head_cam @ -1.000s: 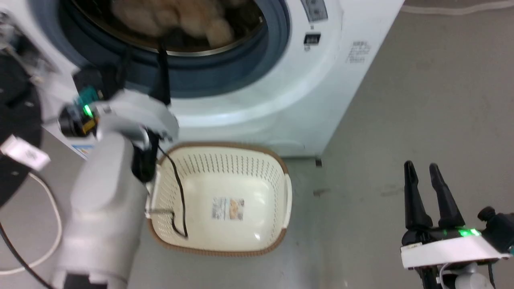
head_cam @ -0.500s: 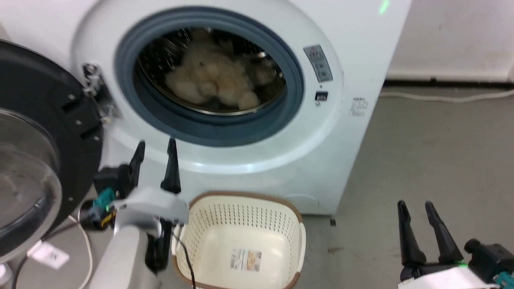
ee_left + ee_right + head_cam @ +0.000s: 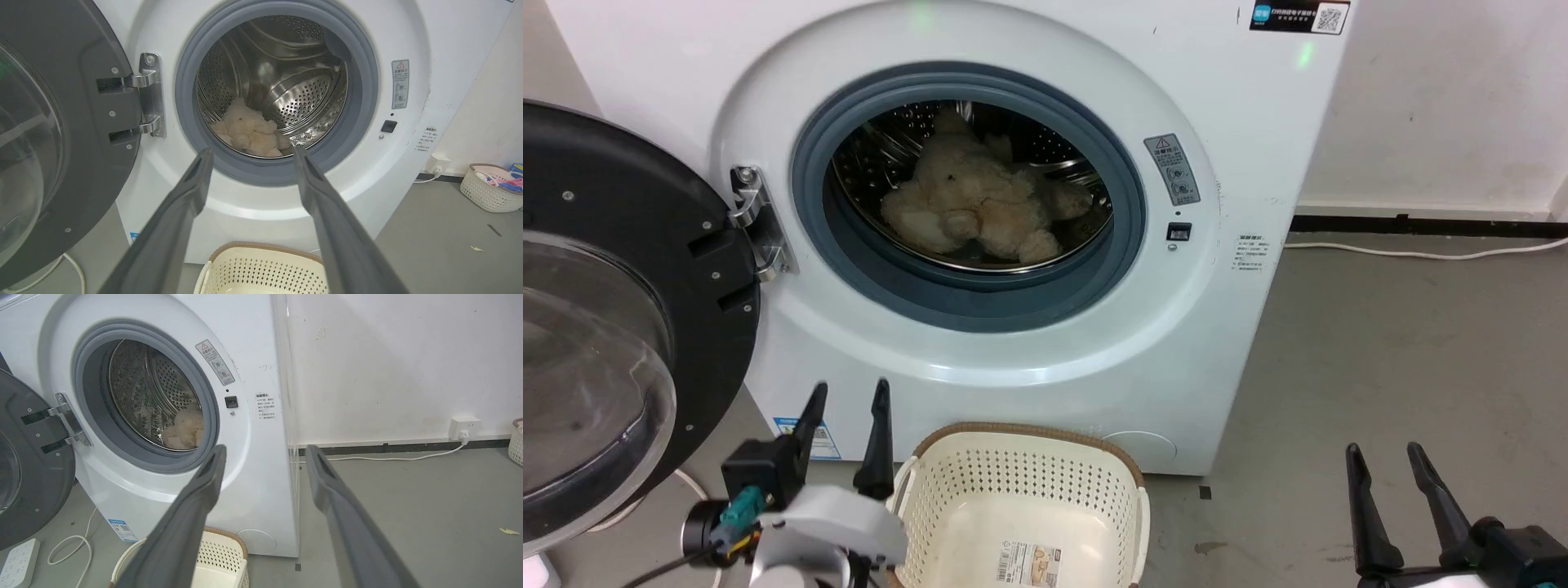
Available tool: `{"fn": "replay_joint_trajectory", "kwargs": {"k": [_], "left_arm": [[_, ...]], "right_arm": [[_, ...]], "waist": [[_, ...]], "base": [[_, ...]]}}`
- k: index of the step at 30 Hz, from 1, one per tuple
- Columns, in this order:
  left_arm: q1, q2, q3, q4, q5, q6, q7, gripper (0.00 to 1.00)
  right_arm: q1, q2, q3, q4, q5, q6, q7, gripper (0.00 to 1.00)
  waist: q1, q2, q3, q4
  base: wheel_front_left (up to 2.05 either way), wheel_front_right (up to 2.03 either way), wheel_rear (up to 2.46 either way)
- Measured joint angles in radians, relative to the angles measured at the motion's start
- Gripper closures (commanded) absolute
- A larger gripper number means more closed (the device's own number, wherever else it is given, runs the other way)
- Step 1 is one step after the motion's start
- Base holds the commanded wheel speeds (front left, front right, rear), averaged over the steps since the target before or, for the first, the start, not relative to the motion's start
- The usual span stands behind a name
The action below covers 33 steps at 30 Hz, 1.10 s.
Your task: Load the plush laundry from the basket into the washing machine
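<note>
The plush laundry (image 3: 968,204) lies inside the washing machine (image 3: 1029,363) drum, basket (image 3: 1021,478) on the floor (image 3: 1380,343) below, left gripper (image 3: 849,385) and right gripper (image 3: 1384,449) fingers spread on nothing; loading looks done, so keep the 2 arms clear of the open door (image 3: 645,180).

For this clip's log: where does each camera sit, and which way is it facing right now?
Head view: up on the robot, looking forward and down at the washing machine, its open door and the basket; left gripper lower left, right gripper lower right.
Left wrist view: low, squarely facing the drum opening; own fingers spread.
Right wrist view: low, rightward, facing the machine obliquely; own fingers spread.
Shared: plush laundry in the drum, all three.
</note>
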Motion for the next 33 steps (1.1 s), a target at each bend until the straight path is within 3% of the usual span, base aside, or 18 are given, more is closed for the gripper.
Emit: {"fn": "replay_joint_trajectory", "kwargs": {"k": [17, 33], "left_arm": [[0.165, 0.034, -0.022, -0.091, 0.035, 0.046, 0.022, 0.00], [0.184, 0.023, -0.010, -0.100, 0.006, 0.071, 0.032, 0.00]], "right_arm": [[0.035, 0.000, 0.010, 0.049, -0.023, 0.000, 0.000, 0.00], [0.037, 0.000, 0.016, 0.081, -0.021, 0.000, 0.000, 0.00]], "waist": [[0.0000, 0.0000, -0.020, -0.006], [0.0001, 0.0000, -0.013, -0.003]], "base": [[0.00, 0.00, 0.00], [0.00, 0.00, 0.00]]}}
